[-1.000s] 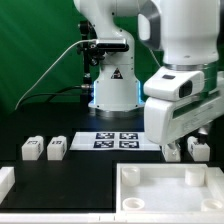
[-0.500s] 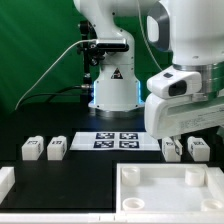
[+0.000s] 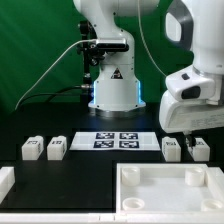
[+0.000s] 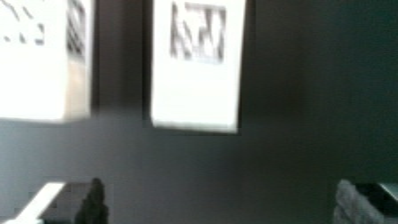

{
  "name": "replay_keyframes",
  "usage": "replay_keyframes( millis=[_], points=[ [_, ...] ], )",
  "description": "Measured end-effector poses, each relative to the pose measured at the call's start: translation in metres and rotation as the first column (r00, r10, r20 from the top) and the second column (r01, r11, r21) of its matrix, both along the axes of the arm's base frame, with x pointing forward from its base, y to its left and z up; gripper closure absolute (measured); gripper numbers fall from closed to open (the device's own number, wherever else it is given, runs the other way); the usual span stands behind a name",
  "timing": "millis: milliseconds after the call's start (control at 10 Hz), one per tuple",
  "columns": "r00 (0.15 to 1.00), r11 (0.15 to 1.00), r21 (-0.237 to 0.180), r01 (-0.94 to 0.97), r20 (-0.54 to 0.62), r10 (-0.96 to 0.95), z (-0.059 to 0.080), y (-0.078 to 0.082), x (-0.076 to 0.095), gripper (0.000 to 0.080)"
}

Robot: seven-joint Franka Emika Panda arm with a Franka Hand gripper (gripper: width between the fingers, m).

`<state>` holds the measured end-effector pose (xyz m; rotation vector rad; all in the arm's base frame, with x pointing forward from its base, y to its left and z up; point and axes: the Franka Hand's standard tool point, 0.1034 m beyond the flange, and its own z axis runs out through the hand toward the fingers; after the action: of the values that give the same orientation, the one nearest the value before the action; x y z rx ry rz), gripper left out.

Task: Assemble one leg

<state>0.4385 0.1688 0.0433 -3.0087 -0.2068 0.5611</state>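
Four small white tagged legs lie on the black table. Two are at the exterior view's left (image 3: 31,149) (image 3: 57,148) and two at its right (image 3: 171,149) (image 3: 199,149). My gripper (image 3: 187,136) hangs just above the right pair, touching neither. In the wrist view two legs show below me, one near the middle (image 4: 196,70) and one at the edge (image 4: 39,62). My gripper (image 4: 222,205) is open and empty, and its fingertips (image 4: 80,200) stand wide apart.
The marker board (image 3: 117,140) lies in the middle of the table before the robot base. A large white rimmed tray-like piece (image 3: 150,170) sits at the front right. Another white part (image 3: 5,180) shows at the front left edge.
The arm has swung toward the exterior view's right and now uncovers the left one of the right pair of legs. The legs have not moved.
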Motion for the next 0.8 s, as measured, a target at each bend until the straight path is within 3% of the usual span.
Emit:
replay_keyframes(
  millis=[100, 200, 400, 500, 800],
  points=[
    [0.998, 0.998, 0.031, -0.062, -0.012, 0.062, -0.003, -0.009, 0.010, 0.0151],
    [0.991, 0.999, 0.013, -0.050, -0.120, 0.052, -0.001, -0.011, 0.000, 0.0151],
    [0.949, 0.998, 0.007, -0.070, -0.308, 0.069, -0.002, -0.007, -0.005, 0.0151],
    [0.915, 0.998, -0.063, -0.020, -0.403, -0.008, -0.005, 0.000, -0.014, 0.0151],
    [0.908, 0.994, -0.109, -0.002, -0.417, -0.044, -0.014, 0.010, -0.030, 0.0151]
  ],
)
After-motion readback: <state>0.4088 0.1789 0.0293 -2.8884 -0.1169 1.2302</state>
